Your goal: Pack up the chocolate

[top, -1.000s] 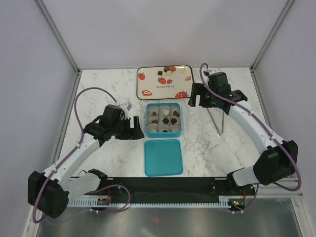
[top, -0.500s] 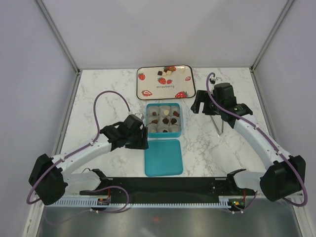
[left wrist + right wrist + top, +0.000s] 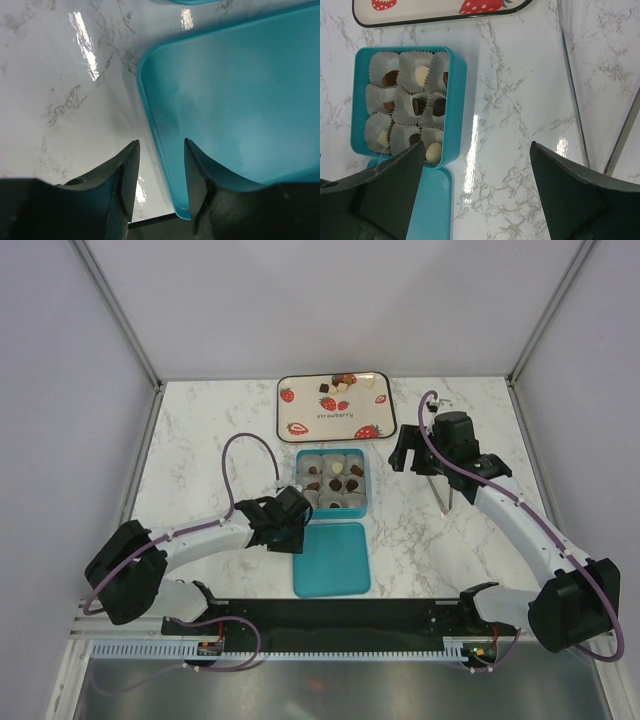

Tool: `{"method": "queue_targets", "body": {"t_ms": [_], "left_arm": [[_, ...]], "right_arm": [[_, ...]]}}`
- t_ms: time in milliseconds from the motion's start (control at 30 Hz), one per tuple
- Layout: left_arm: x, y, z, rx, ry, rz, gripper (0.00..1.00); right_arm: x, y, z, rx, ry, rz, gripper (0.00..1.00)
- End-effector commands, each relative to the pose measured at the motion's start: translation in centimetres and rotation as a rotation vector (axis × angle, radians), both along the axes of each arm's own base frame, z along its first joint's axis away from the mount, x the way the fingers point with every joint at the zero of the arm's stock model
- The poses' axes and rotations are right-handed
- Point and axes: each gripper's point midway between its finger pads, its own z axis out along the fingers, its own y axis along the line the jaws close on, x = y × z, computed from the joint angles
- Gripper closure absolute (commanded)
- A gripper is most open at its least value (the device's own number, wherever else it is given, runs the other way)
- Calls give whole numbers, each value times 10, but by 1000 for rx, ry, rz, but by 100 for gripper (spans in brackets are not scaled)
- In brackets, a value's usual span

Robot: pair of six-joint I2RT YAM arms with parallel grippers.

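Chocolate pieces point(image 3: 336, 484) sit in white paper cups inside the open teal box point(image 3: 364, 485), shown closer in the right wrist view point(image 3: 439, 106). More chocolate point(image 3: 340, 383) lies on the strawberry tray point(image 3: 335, 415) behind it. The teal lid point(image 3: 335, 562) lies flat in front of the box. My left gripper point(image 3: 300, 530) is low at the lid's left edge; in its wrist view the gripper point(image 3: 161, 142) straddles the lid's rim point(image 3: 165, 165), jaws narrowed but apart. My right gripper point(image 3: 415, 445) hovers wide open right of the box, nothing between its jaws point(image 3: 477, 145).
Thin metal tongs lie on the marble right of the box, under the right arm. A black rail point(image 3: 340, 625) runs along the table's near edge. Pale walls enclose the table on three sides.
My left arm has swung right and down to the lid's left edge, and its jaws have narrowed. The right gripper drifted slightly right and stayed wide open.
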Motion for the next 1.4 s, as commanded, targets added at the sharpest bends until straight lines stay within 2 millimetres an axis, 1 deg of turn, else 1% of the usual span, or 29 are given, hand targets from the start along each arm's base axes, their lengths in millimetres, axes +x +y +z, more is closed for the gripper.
{"method": "queue_targets", "body": {"t_ms": [0, 133, 300, 500, 533, 567, 600, 700, 833, 867, 900, 967, 1000, 1067, 1100, 1167, 1200, 1233, 1267, 1300, 1333, 1367], "left_arm": [[9, -8, -3, 0, -37, 55, 53], [4, -5, -13, 24, -11, 66, 56], [2, -6, -17, 36, 2, 67, 61], [-2, -4, -21, 40, 21, 62, 76], [-3, -5, -21, 38, 24, 59, 83], [-3, -5, -20, 36, 28, 52, 86], [-6, -6, -20, 31, 41, 44, 91], [-8, -10, -15, 11, 48, 27, 97], [-11, -11, -2, -15, 48, 10, 98], [-11, -12, 4, -27, 39, 4, 98], [-11, -12, 6, -33, 36, 4, 98], [-13, -10, 13, -32, 36, -2, 98], [-13, -11, 19, -44, 28, -7, 98], [-14, -12, 27, -54, 22, -18, 98], [-13, -13, 33, -71, 11, -21, 98], [-14, -14, 40, -84, 8, -31, 98], [-15, -15, 45, -92, 4, -34, 98], [-13, -17, 53, -111, -11, -37, 98], [-15, -14, 56, -104, -10, -42, 98], [-14, -13, 60, -105, -19, -43, 98], [-11, -16, 72, -126, -43, -45, 98], [-10, -16, 78, -136, -57, -47, 98]], "right_arm": [[2, -5, 13, -5, -66, -14, 6], [-2, -5, 15, 0, -73, -12, 6], [-4, -5, 15, 1, -72, -2, 6], [-5, -4, 13, 1, -69, 7, 6], [-6, -3, 15, 4, -73, 9, 6], [-6, -3, 16, 4, -76, 10, 6], [-8, -2, 17, 2, -80, 15, 6], [-8, 2, 26, 0, -106, 32, 5], [-10, 9, 35, -5, -115, 45, 4], [-9, 6, 39, -21, -112, 25, 4], [-10, 8, 40, -24, -110, 32, 4], [-11, 12, 49, -23, -121, 40, 4], [-14, 19, 52, -20, -129, 60, 4], [-16, 25, 61, -19, -152, 76, 4], [-19, 33, 65, -21, -164, 103, 4], [-23, 39, 75, -19, -181, 122, 4], [-27, 46, 79, -14, -188, 139, 4], [-29, 50, 84, -7, -193, 145, 4], [-34, 58, 94, 7, -209, 170, 4], [-36, 63, 100, 17, -220, 178, 4], [-39, 67, 108, 27, -235, 190, 4], [-41, 73, 122, 37, -268, 207, 4]]}}
